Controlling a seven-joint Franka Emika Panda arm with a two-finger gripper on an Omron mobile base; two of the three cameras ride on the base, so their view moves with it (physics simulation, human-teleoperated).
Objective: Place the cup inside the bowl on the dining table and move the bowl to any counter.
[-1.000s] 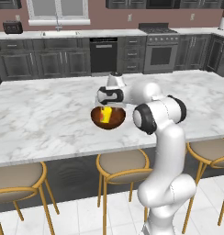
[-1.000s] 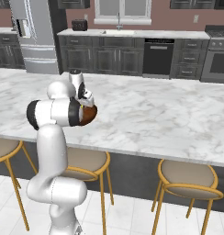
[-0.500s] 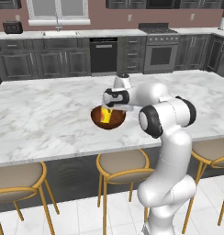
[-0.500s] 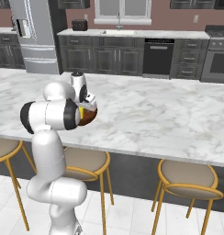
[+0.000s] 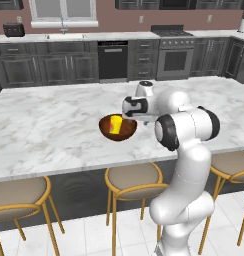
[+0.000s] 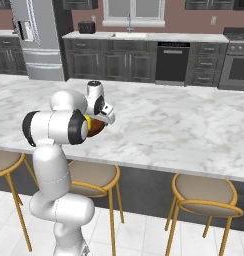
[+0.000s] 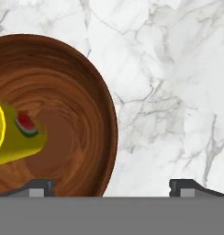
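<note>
— Where was the cup?

— The yellow cup (image 7: 15,135) stood inside the brown bowl (image 7: 72,114), upright with its open rim up, the red mark on its side wall visible to my hand camera. From the left base view the cup (image 5: 115,124) showed as a yellow patch against the bowl's inner wall.

— And the bowl itself?

— The bowl (image 5: 118,128) sat on the white marble top of the dining table (image 5: 49,125), toward the near edge, above the row of gold-legged stools (image 5: 133,179). In the right base view my own arm hid most of it; only a brown sliver of the bowl (image 6: 96,127) and a bit of yellow peeked out beside my elbow.

— What was your claw doing?

— My claw (image 7: 111,186) hung over the bowl's rim with its fingers (image 7: 38,187) spread wide apart, gripping nothing. One finger stood over the bowl's wood, the other (image 7: 189,187) over bare marble beside it, so the rim ran between them. I could not tell whether either finger touched the bowl.

— And behind all that?

— Across the floor stood the counter (image 5: 119,37) with dark grey cabinets, a sink under the window, a dishwasher (image 5: 113,60) and a stove (image 5: 175,55). A toaster (image 5: 15,30) sat at the far left of that counter, and a steel fridge (image 6: 36,40) stood further along the wall.
</note>
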